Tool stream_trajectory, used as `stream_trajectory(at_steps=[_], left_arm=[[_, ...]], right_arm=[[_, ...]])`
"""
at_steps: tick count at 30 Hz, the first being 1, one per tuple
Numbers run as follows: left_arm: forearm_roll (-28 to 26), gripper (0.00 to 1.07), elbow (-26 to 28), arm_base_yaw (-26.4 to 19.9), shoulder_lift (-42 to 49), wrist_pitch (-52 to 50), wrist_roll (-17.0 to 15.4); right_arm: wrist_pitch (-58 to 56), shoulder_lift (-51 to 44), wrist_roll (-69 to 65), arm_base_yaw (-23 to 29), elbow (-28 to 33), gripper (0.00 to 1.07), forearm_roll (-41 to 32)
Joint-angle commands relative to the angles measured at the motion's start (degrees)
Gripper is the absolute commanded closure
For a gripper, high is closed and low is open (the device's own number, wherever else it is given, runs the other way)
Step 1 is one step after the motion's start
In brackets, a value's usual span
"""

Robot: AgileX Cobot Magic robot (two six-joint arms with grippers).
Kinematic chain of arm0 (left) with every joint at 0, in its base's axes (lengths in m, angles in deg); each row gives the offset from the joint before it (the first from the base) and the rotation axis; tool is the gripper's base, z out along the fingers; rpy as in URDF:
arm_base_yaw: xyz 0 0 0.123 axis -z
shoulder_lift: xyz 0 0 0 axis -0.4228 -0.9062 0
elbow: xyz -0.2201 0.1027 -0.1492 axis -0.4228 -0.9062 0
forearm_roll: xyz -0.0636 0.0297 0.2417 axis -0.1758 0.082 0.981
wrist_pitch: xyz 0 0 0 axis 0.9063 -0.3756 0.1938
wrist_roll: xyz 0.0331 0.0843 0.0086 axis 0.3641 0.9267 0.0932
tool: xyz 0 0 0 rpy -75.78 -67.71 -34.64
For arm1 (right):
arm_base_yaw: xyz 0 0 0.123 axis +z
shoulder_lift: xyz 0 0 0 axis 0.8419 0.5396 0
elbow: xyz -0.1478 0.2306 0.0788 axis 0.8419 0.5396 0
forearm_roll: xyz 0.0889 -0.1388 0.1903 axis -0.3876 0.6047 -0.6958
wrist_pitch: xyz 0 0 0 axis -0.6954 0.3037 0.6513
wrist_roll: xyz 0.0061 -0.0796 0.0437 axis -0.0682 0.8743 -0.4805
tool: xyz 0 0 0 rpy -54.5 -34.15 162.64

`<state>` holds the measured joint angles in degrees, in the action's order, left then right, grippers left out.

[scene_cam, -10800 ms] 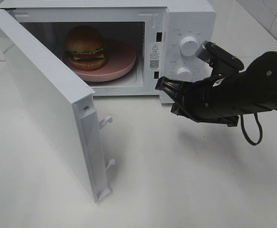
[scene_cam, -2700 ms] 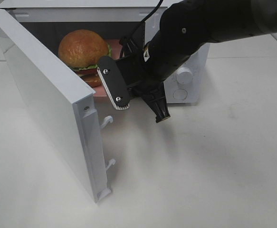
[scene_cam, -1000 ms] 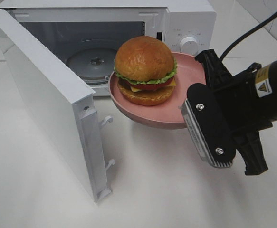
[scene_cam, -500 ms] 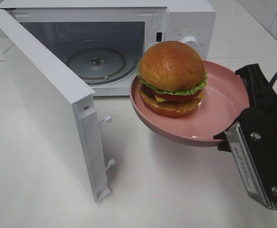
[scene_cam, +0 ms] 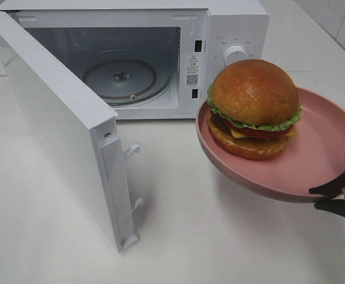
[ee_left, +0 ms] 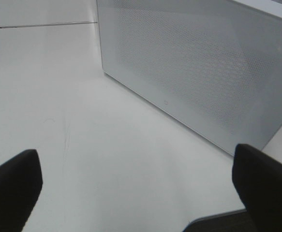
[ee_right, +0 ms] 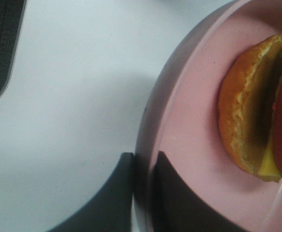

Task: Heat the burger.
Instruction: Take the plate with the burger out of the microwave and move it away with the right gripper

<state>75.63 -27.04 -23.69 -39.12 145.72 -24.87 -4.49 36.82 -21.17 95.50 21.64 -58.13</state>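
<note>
Holding clear of the microwave (scene_cam: pixel 131 59): pink plate (scene_cam: pixel 332 160), carried further out and to the right than half a second ago, off the glass turntable (scene_cam: pixel 122 77) where it lay at the start, now aloft over the white table (scene_cam: pixel 219 248)

Burger (scene_cam: pixel 254 106): seated on the plate's near-left part, away from the pinched rim; glossy brown domed bun, frilled green lettuce, red layer, yellow slice, dark patty, paler flat bun base; upright, unshifted on the plate since the previous frame

Plate: round, shallow, smooth matte pink with a raised lip, tilted slightly; lip clamped edgewise between the black fingers of the right gripper (ee_right: pixel 143 193), one finger (ee_right: pixel 111 198) under the outside of the rim, the other inside on the plate's face; gripper body mostly gone beyond the frame's right edge in the high view, where earlier it stood large

Left gripper (ee_left: pixel 136 188): black fingers (ee_left: pixel 12 188) spread wide, nothing between them, hovering above bare table, just short of the door's perforated mesh panel

Microwave: white boxy shell, door (scene_cam: pixel 60 130) swung fully open as before, two white latch hooks on its edge; cavity bare save the clear round turntable; two round white knobs (scene_cam: pixel 236 54) on the control panel, upper one visible behind the bun
</note>
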Motion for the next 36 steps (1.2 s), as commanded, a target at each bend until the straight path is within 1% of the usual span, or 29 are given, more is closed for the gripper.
stream_trajectory(at_steps=[1,5,8,10,13,14,15,17,19,20,23,25,30,36], left_arm=[[0.00,0.07,-0.17,0.00,0.92,0.00,-0.23],[0.00,0.07,-0.17,0.00,0.92,0.00,-0.23],[0.00,0.07,-0.17,0.00,0.92,0.00,-0.23],[0.00,0.07,-0.17,0.00,0.92,0.00,-0.23],[0.00,0.07,-0.17,0.00,0.92,0.00,-0.23],[0.00,0.07,-0.17,0.00,0.92,0.00,-0.23],[0.00,0.07,-0.17,0.00,0.92,0.00,-0.23],[0.00,0.07,-0.17,0.00,0.92,0.00,-0.23],[0.00,0.07,-0.17,0.00,0.92,0.00,-0.23],[0.00,0.07,-0.17,0.00,0.92,0.00,-0.23],[0.00,0.07,-0.17,0.00,0.92,0.00,-0.23],[0.00,0.07,-0.17,0.00,0.92,0.00,-0.23],[0.00,0.07,-0.17,0.00,0.92,0.00,-0.23],[0.00,0.07,-0.17,0.00,0.92,0.00,-0.23]], right_arm=[[-0.40,-4.53,-2.98,-0.34,0.29,1.07,2.41],[-4.53,-8.54,-4.70,-0.34,1.95,1.07,4.70],[-5.39,-9.40,-5.61,-0.34,2.23,1.07,5.10],[-8.08,-12.09,-8.48,-0.34,3.27,1.07,5.44],[-8.82,-12.55,-9.17,-0.34,3.50,1.07,5.84],[-9.74,-13.12,-10.77,-0.34,4.07,1.07,7.22],[-9.74,-13.12,-10.77,-0.34,4.07,1.07,7.22],[-11.69,-13.29,-15.01,-0.34,4.87,1.07,10.49],[-12.20,-13.29,-16.33,-0.34,4.98,1.07,11.52],[-13.12,-13.29,-19.60,-0.34,5.21,1.07,13.98],[-13.41,-13.29,-21.31,-0.34,5.39,1.07,15.30],[-14.84,-13.29,-26.81,-0.34,6.13,1.07,18.74],[-16.50,-13.29,-32.20,-0.34,7.51,1.07,20.86],[-17.48,-13.29,-38.62,-0.34,7.73,1.07,22.69]])
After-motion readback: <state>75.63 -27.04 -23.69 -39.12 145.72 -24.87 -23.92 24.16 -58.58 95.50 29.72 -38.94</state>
